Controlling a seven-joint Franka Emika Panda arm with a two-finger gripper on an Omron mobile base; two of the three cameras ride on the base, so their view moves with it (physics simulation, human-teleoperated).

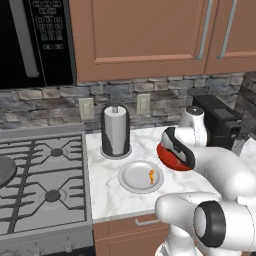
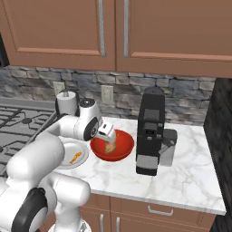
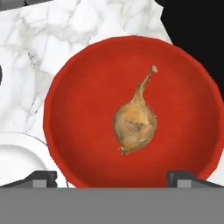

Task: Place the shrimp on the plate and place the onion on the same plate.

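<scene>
On your table [image 1: 107, 192] the shrimp [image 1: 151, 175] lies on the plate [image 1: 131, 177]; just right of it the onion [image 3: 134, 124] sits in the red bowl [image 3: 83, 96]; above it your jaws hang wide apart, holding nothing.

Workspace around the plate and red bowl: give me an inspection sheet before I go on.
Surface: white marble counter, beside a gas stove.
Job's things: shrimp lies on the plate; onion lies in the red bowl, stem tip pointing away from the gripper.
Clutter: paper towel roll, black coffee machine.
Gripper: gripper open, empty, above the bowl over the onion.
Cables: nothing seen.
Surroundings: stone backsplash, wall outlets, wood cabinets, microwave.
</scene>
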